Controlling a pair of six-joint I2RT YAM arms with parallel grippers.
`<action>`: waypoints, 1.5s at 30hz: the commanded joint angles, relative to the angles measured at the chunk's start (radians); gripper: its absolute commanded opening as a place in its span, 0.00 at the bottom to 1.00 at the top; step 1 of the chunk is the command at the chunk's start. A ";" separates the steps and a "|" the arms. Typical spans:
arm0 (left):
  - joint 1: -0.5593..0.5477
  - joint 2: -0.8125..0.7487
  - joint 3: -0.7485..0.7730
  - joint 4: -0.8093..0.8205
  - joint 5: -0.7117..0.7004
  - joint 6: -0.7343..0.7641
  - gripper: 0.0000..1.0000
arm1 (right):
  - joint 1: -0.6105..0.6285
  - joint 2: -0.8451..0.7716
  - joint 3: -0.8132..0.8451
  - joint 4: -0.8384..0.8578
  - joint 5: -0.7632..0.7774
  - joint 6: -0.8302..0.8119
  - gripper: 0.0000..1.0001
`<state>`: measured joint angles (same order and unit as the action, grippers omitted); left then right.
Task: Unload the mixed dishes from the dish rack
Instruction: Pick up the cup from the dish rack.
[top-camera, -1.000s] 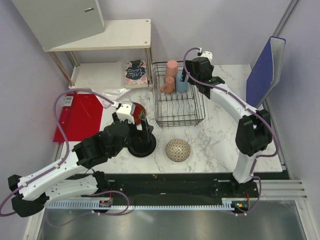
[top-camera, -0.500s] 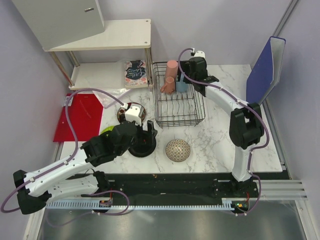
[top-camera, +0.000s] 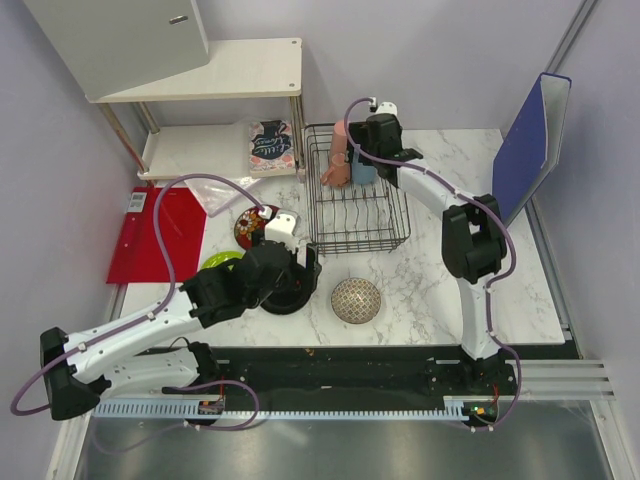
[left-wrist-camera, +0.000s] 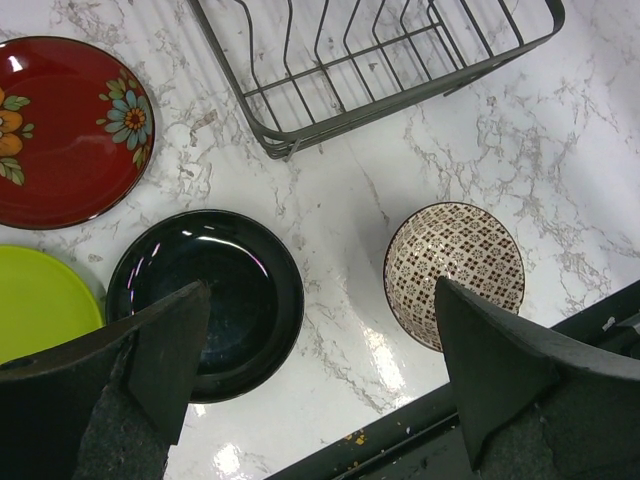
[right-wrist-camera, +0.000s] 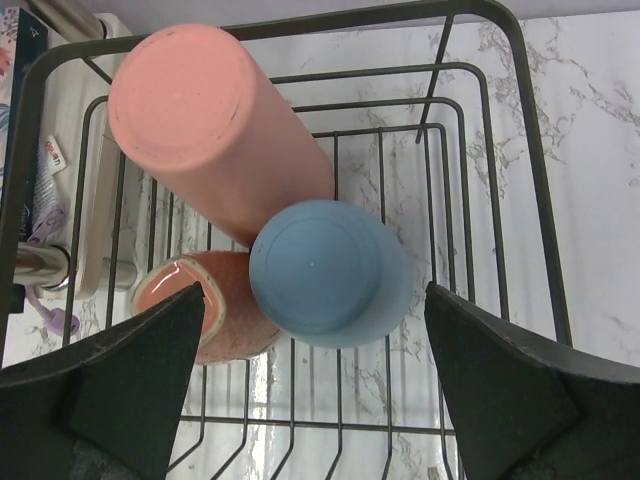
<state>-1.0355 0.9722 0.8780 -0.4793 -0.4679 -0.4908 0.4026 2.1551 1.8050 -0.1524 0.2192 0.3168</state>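
Observation:
The black wire dish rack (top-camera: 372, 232) holds a tall pink cup (right-wrist-camera: 210, 125), a small pink mug (right-wrist-camera: 196, 302) standing upside down, and an upturned light-blue cup (right-wrist-camera: 325, 270). My right gripper (right-wrist-camera: 312, 295) hangs open above the rack, its fingers either side of the blue cup and apart from it. On the marble lie the dark red plate (left-wrist-camera: 65, 130), lime-green plate (left-wrist-camera: 40, 300), glossy black plate (left-wrist-camera: 205, 300) and beige patterned bowl (left-wrist-camera: 455, 272). My left gripper (left-wrist-camera: 318, 290) is open and empty, above the gap between black plate and bowl.
A white shelf (top-camera: 215, 70) stands at the back left, with a floral packet (top-camera: 268, 145) beside the rack. A red mat (top-camera: 160, 232) lies at the left. A blue board (top-camera: 530, 140) leans at the right. The black rail (left-wrist-camera: 420, 440) marks the near table edge.
My left arm has moved slightly right, uncovering the red and green plates. My right gripper has moved left over the cups in the rack.

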 joint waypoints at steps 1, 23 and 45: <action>0.002 0.013 -0.001 0.051 -0.012 0.014 0.98 | -0.001 0.040 0.076 0.017 0.028 -0.013 0.98; 0.002 0.011 -0.053 0.056 -0.002 -0.014 0.96 | -0.001 0.083 0.030 0.059 0.123 -0.042 0.60; 0.002 -0.015 -0.048 0.057 -0.028 -0.012 0.95 | 0.010 -0.359 -0.222 0.013 0.014 0.068 0.45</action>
<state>-1.0355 0.9733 0.8131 -0.4572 -0.4686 -0.4915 0.4030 1.9182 1.6039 -0.1383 0.2897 0.3470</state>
